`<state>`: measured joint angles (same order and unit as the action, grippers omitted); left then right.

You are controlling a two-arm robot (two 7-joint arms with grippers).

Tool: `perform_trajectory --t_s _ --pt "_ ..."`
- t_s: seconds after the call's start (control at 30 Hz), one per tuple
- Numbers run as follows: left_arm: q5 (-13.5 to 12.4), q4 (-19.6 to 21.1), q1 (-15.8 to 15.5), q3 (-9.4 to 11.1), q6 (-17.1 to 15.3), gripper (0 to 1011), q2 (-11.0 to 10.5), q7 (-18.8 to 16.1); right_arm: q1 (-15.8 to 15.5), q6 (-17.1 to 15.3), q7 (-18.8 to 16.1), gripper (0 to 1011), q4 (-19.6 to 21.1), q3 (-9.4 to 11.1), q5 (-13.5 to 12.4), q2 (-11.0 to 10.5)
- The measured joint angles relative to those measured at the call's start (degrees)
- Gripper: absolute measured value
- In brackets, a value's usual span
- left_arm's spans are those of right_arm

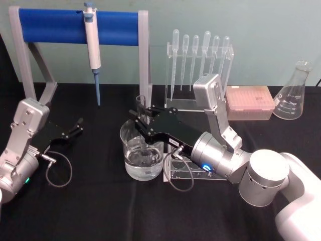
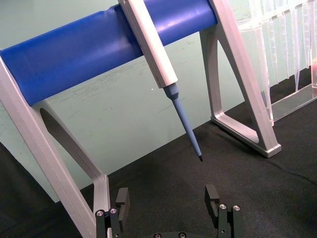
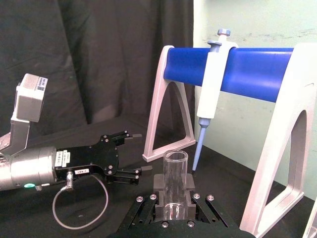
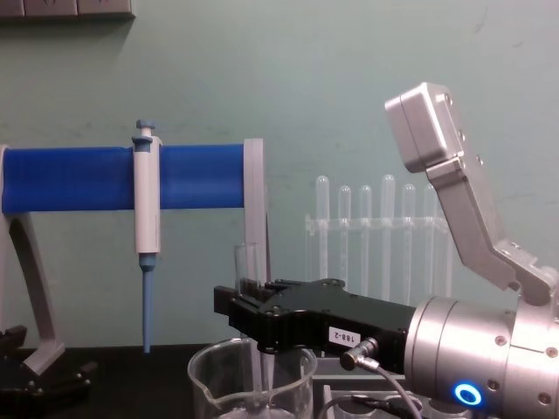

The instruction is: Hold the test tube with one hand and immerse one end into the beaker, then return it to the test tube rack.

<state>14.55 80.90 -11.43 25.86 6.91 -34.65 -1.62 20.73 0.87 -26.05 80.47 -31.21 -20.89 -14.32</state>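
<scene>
Half the job is looking done: your right hand [image 1: 142, 118] is clamping the test tube [image 1: 141, 103] upright, lower end dipping into the beaker [image 1: 127, 150], the rack [image 1: 176, 173] at its 3 o'clock is awaiting the return, and your left hand [image 1: 75, 126] is idling open at 9 o'clock.

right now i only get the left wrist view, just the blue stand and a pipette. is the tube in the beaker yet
observer: The right gripper has its fingers shut on the tube, upright, lower end inside the beaker.
operator: any water in there
observer: Yes, clear liquid in its lower part; whether the tube's tip is under it, I cannot tell.
operator: where's the rack
observer: The rack lies just right of the beaker, partly under the right arm.
</scene>
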Motion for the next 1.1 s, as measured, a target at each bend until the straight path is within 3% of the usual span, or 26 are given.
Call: perform_trajectory --t_s 1.1 --pt "0.0 0.0 0.0 0.0 0.0 1000 0.0 0.0 0.0 0.0 0.0 230 0.0 0.0 0.0 0.0"
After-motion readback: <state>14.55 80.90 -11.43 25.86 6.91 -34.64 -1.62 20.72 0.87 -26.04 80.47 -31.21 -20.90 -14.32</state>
